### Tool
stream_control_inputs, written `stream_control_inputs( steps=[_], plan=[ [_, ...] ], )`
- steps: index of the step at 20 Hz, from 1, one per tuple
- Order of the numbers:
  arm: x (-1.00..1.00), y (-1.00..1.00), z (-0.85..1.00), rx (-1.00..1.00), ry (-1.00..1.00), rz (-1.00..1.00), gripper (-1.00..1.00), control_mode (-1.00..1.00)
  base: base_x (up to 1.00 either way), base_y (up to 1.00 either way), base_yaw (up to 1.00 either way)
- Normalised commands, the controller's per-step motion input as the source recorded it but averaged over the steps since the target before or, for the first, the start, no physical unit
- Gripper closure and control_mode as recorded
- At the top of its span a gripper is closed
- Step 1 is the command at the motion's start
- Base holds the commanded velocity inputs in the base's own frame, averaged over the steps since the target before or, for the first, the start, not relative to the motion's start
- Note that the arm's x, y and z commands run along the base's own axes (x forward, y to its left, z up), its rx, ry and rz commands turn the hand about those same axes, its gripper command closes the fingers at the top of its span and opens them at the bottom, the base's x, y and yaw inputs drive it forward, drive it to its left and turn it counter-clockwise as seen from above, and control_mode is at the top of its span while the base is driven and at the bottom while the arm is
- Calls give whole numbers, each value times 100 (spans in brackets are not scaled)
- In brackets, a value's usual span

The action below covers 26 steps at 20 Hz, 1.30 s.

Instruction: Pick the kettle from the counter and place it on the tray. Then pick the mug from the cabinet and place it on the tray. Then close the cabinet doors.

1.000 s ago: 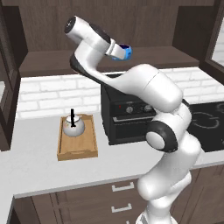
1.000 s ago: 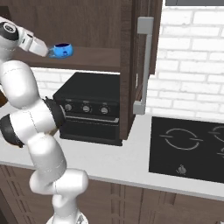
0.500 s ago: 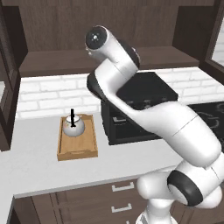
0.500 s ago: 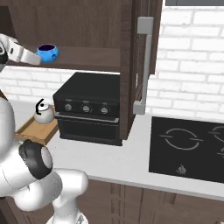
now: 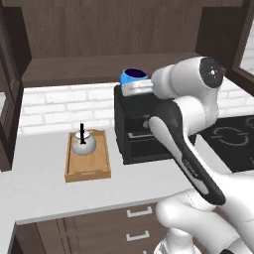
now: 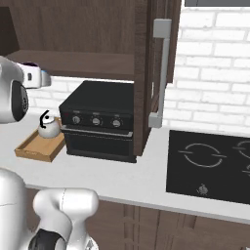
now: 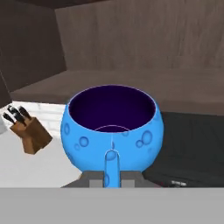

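Observation:
The blue mug (image 7: 112,127) is held upright by its handle, with my gripper (image 7: 111,179) shut on it. In the left base view the mug (image 5: 134,75) hangs in my gripper (image 5: 137,88) just above the black oven box, below the cabinet (image 5: 99,67) shelf. The right base view shows the gripper (image 6: 38,78) at the far left. The silvery kettle (image 5: 83,144) with its black handle stands on the light-wood tray (image 5: 88,171), which lies on the pale counter (image 5: 39,183) left of the oven box. Kettle (image 6: 49,129) and tray (image 6: 34,150) sit below the mug. Both cabinet doors (image 6: 157,73) stand open.
The black oven box (image 5: 141,134) with knobs sits right of the tray. A knife block (image 7: 29,131) stands on the counter to the left. A black cooktop (image 6: 215,166) lies at the right. My white arm (image 5: 188,144) crosses the front of the oven box.
The arm has swung round and carried the mug out of the cabinet, leftward and a little lower. Kettle and tray have not moved.

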Motion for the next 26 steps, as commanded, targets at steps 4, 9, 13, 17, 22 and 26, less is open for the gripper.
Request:
stream_control_inputs(
  steps=[4,9,13,17,22,26],
  plan=[
    [-100,0,0,-7,-5,82,100,-100,0,0,0],
    [-90,0,-1,-3,-6,65,100,-100,0,0,0],
    [-5,0,-3,0,0,7,100,-100,0,0,0],
    [0,0,-11,0,0,0,100,-100,0,0,0],
    [0,0,-75,-4,0,0,100,-100,0,0,0],
    [0,4,-97,-18,0,0,100,-100,0,0,0]
  ],
)
